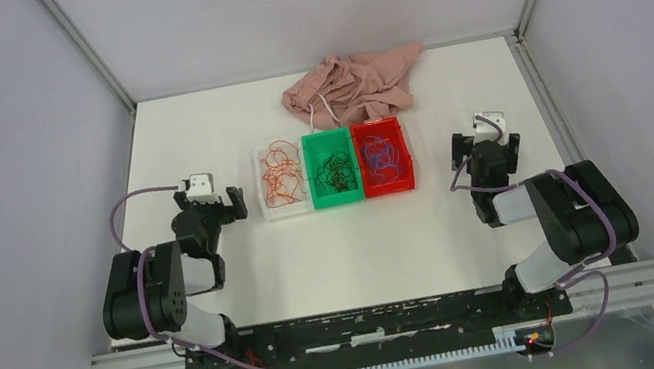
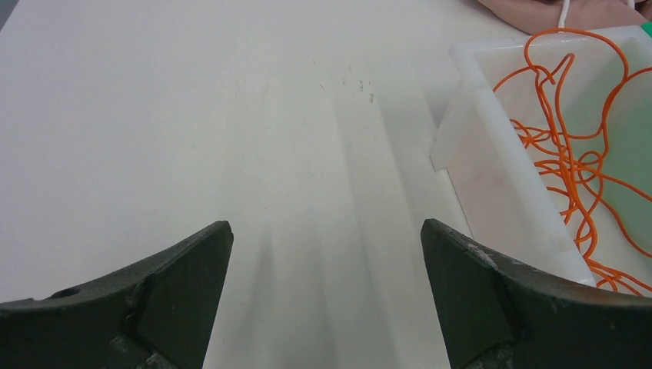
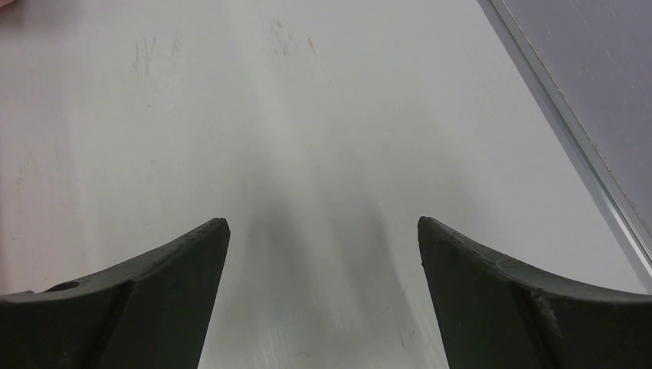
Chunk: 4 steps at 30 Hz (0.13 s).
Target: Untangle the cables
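Orange cables (image 1: 280,174), white bin (image 1: 287,212); dark cables (image 1: 335,173), green bin (image 1: 338,200); blue-purple cables (image 1: 380,154), red bin (image 1: 390,188)

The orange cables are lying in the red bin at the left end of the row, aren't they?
Not quite. The orange cables lie in the white bin, not a red one, at the left end of the row. The top external view shows it.

The orange cables (image 1: 281,174) lie as loose, curly loops in the white bin (image 1: 288,212), the leftmost of three bins set side by side mid-table (the left wrist view shows the strands crossing over one another on its floor). The dark cables (image 1: 335,171) sit bunched in the green bin (image 1: 338,201), in the middle. The blue-purple cables (image 1: 381,155) curl in the red bin (image 1: 390,189), on the right.
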{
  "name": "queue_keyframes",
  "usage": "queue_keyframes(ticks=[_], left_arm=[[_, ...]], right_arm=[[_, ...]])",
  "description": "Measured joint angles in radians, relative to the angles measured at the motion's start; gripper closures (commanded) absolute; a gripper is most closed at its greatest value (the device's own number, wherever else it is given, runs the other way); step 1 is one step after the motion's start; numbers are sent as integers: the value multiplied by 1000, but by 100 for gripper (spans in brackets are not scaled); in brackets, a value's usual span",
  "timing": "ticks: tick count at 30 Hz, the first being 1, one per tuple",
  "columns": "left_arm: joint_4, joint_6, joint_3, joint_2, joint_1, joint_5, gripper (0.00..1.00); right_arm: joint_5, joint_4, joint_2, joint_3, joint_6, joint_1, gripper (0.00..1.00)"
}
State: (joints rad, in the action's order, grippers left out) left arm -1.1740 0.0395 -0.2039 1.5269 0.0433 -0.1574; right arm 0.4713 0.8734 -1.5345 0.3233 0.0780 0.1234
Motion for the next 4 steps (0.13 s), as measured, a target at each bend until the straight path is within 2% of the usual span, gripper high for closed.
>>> queue_keyframes(ticks=[4], left_arm=[[7, 0, 0, 0, -2, 3, 1]], right_arm=[[0, 0, 0, 0, 0, 0, 1]])
